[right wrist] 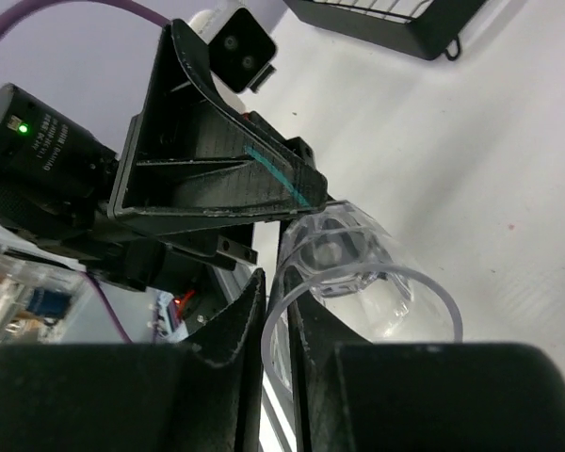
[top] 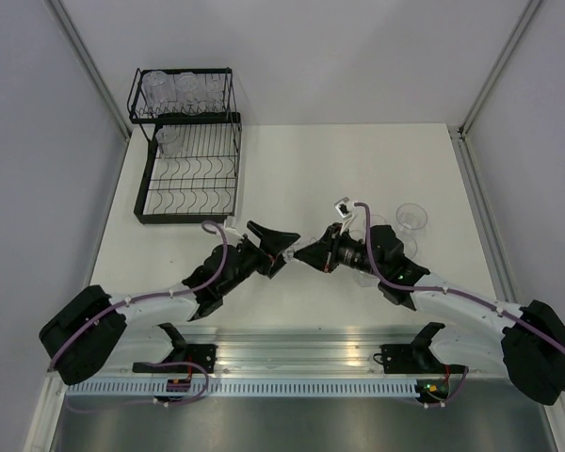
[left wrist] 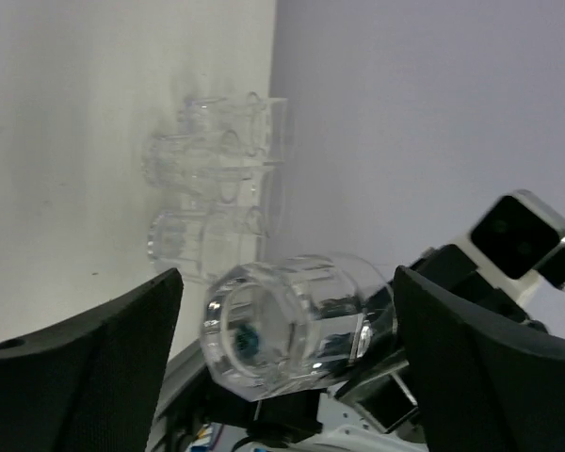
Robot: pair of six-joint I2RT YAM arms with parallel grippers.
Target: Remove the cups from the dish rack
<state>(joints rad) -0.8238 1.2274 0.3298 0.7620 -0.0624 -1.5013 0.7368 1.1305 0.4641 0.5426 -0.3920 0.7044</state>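
A clear cup (left wrist: 282, 325) lies on its side in mid-air between my two grippers, base toward the left wrist camera. My right gripper (right wrist: 281, 311) is shut on the cup (right wrist: 377, 282), pinching its rim wall with one finger inside and one outside. My left gripper (left wrist: 284, 282) is open, its black fingers (left wrist: 94, 367) standing wide on either side of the cup without touching it. From above, the left gripper (top: 281, 247) and right gripper (top: 311, 252) meet tip to tip at the table's middle front. The dish rack (top: 186, 188) at the far left holds several cups (top: 184, 89) on its upper tier.
Several unloaded cups (left wrist: 217, 188) stand grouped on the table beside the right arm, one of them a cup (top: 411, 217) at the right. The rack's corner (right wrist: 395, 24) shows in the right wrist view. White walls close the table on three sides.
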